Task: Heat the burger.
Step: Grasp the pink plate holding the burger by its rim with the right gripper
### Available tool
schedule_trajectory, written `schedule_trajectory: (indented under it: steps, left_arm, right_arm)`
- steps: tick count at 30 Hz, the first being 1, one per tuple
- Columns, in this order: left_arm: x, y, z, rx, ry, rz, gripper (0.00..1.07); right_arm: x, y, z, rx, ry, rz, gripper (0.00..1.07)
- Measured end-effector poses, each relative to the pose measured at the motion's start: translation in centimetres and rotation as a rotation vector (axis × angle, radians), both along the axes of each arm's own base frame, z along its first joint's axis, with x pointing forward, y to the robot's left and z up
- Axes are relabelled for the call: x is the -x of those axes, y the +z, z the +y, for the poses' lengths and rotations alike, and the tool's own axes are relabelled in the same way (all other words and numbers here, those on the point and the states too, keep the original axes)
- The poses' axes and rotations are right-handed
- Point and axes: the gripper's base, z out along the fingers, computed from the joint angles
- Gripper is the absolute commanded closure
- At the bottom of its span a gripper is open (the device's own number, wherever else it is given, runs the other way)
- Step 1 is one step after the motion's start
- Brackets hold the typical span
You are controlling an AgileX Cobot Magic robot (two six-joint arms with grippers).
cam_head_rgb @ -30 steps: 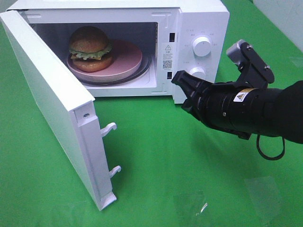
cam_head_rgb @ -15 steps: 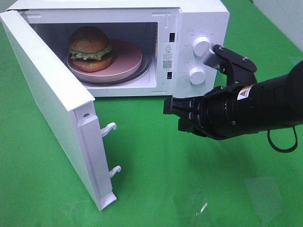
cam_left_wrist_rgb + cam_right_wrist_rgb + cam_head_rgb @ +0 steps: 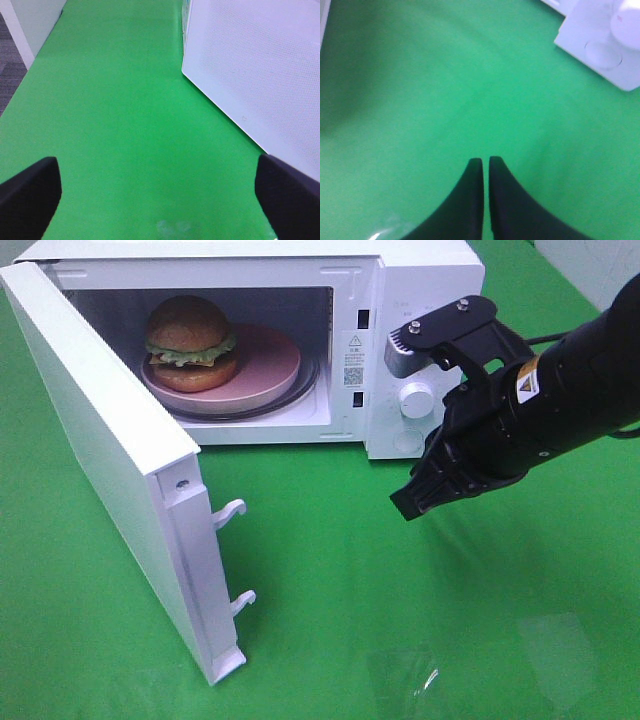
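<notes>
The burger, with a golden-brown bun, green lettuce and a brown patty, sits on a pink plate inside the white microwave. The microwave's door stands wide open to the left. My right gripper hangs shut and empty over the green cloth, in front of the microwave's control panel and below its lower knob. In the right wrist view its fingers nearly touch, with nothing between them. My left gripper is open over bare cloth beside the door's outer face; it does not show in the exterior high view.
A green cloth covers the table. The open door juts toward the front left, with two latch hooks on its free edge. Shiny clear patches lie on the cloth at the front right. A white strip of table edge borders the cloth in the left wrist view.
My right arm has swung up and to the right, and its gripper now points down at the cloth instead of left toward the microwave's opening. The burger, plate and door have not moved.
</notes>
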Motion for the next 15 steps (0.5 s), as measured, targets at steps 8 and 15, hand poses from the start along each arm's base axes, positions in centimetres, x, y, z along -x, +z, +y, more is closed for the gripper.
schedule_trajectory:
  steps: [8, 15]
  left_arm:
    - [0.0, 0.0, 0.0, 0.000, 0.000, 0.000, 0.05]
    - [0.0, 0.0, 0.0, 0.000, 0.000, 0.000, 0.05]
  right_arm:
    - [-0.7, 1.4, 0.4, 0.206, 0.323, -0.162, 1.00]
    - [-0.9, 1.9, 0.4, 0.341, 0.513, -0.240, 0.92]
